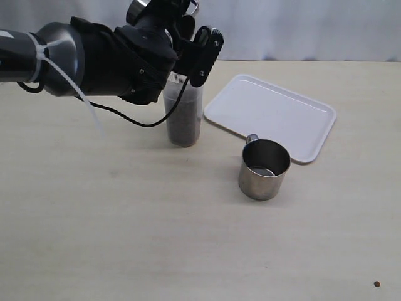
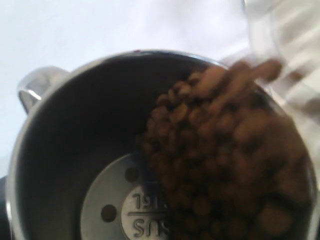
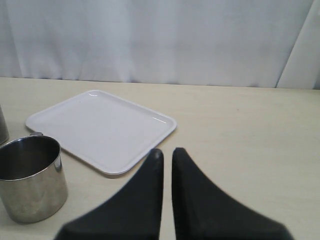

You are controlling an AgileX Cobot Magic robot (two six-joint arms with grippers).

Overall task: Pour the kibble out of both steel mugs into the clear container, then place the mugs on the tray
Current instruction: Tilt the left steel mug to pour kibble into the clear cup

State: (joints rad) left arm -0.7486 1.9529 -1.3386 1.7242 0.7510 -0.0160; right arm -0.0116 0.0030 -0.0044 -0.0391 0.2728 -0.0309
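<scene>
The left gripper (image 1: 199,50) is working at the upper left of the exterior frame, its jaws standing wide and clamping the tilted steel mug (image 2: 75,150) above the clear container (image 1: 183,119). Most of this mug is lying hidden behind the arm in the exterior view. In the left wrist view the kibble (image 2: 225,160) is sliding along the mug's dark inner wall toward the rim, and part of the stamped base is showing bare. The pellets at the rim are blurring. The clear container is standing upright at the upper centre of the exterior frame, just left of the tray (image 1: 313,135), and is holding dark kibble through most of its height.

The standing steel mug (image 1: 264,169) is sitting upright on the table right of centre, just below the tray's near edge. The tray is lying flat at the upper right.

The right gripper (image 3: 167,190) is appearing only in its own wrist view, its fingers pressed almost together and gripping nothing.

One loose pellet (image 1: 376,284) is lying at the lower right corner.
</scene>
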